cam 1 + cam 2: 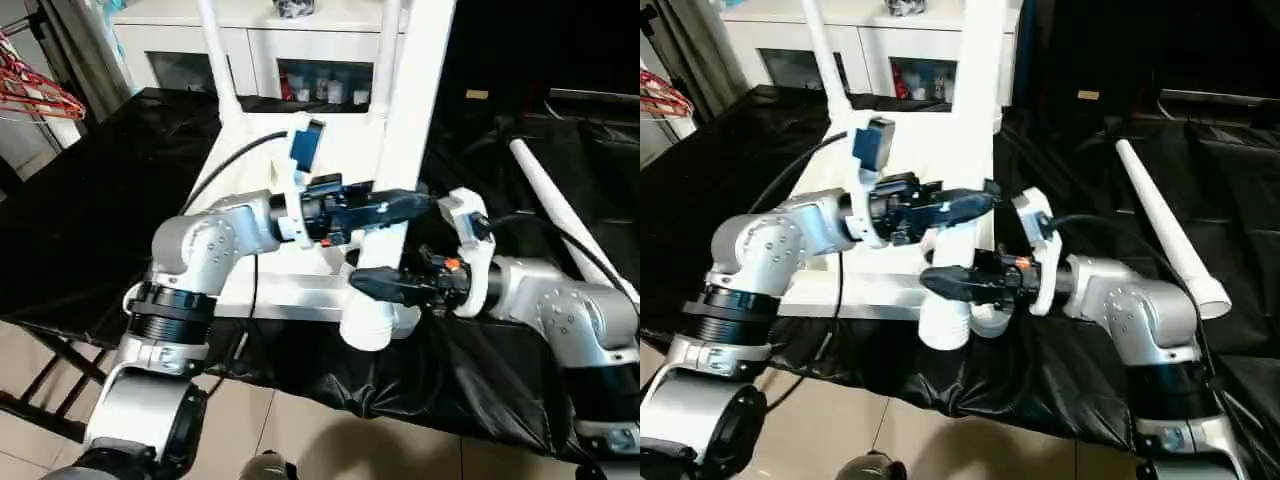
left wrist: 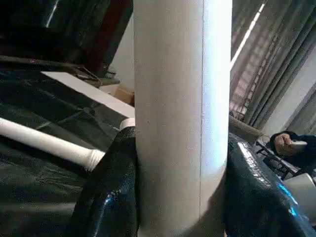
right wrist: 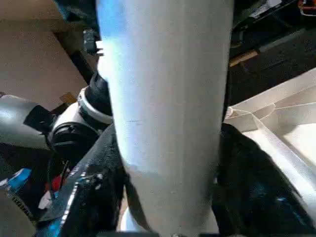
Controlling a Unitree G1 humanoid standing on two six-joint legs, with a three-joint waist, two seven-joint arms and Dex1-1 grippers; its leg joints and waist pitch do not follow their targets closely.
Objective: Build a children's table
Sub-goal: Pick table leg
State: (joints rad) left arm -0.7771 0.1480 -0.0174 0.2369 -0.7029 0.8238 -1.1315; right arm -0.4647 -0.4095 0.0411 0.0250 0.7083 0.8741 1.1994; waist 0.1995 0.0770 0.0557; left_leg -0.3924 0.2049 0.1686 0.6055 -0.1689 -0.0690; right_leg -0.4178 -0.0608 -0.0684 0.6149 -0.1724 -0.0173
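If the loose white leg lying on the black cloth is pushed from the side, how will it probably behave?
The loose leg is round and lies flat on the black cloth, so it would probably roll. Because it tapers, it may curve rather than roll straight. It looks like hollow plastic, so likely stiff and light. The cloth's wrinkles might slow it.

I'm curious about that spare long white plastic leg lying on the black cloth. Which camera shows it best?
The right eye view: the spare long white plastic leg lies whole on the black cloth. The left eye view cuts its near end; the left wrist view shows just a stretch of it.
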